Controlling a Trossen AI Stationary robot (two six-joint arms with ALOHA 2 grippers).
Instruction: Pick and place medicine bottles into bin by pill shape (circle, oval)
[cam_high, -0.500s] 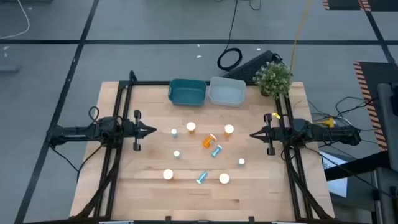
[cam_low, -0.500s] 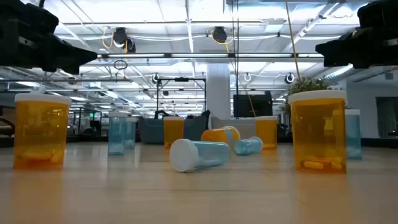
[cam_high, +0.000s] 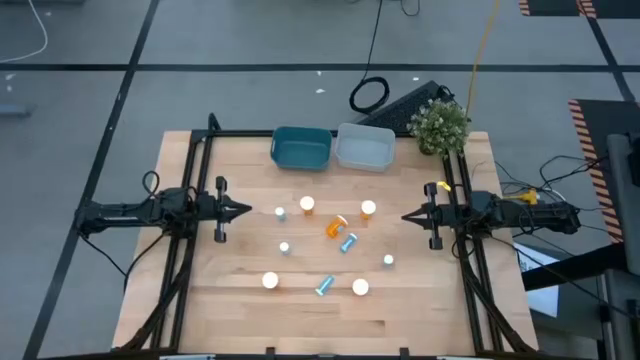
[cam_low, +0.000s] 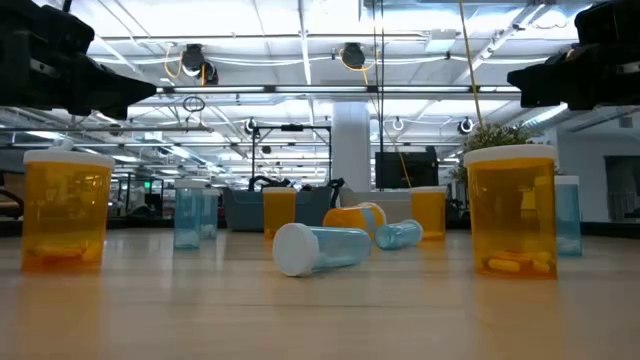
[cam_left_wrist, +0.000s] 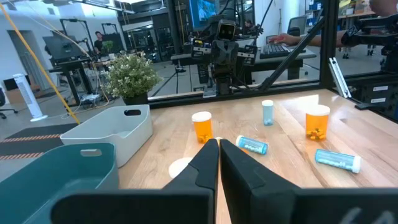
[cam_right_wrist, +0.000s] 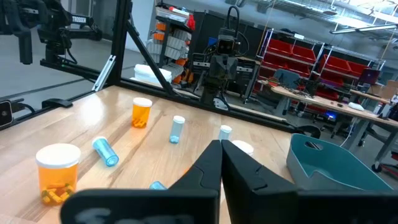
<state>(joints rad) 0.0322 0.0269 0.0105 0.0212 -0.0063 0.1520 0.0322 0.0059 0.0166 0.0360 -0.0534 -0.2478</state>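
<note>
Low view, oval pills in orange bottle (cam_low: 511, 211)

A small potted plant (cam_high: 439, 124) stands at the far right corner of the wooden table (cam_high: 240, 310). Beyond that far edge, on the grey floor, a coiled black cable (cam_high: 368, 95) lies just left of the plant.

A light wooden table (cam_high: 250, 310) carries a teal bin (cam_high: 301, 147), a pale grey bin (cam_high: 365, 148) and a potted plant (cam_high: 440, 124) along its far edge. Medicine bottles (cam_high: 337, 228), orange and pale-blue, lie scattered between the left gripper (cam_high: 248, 210) and the right gripper (cam_high: 405, 216).
</note>
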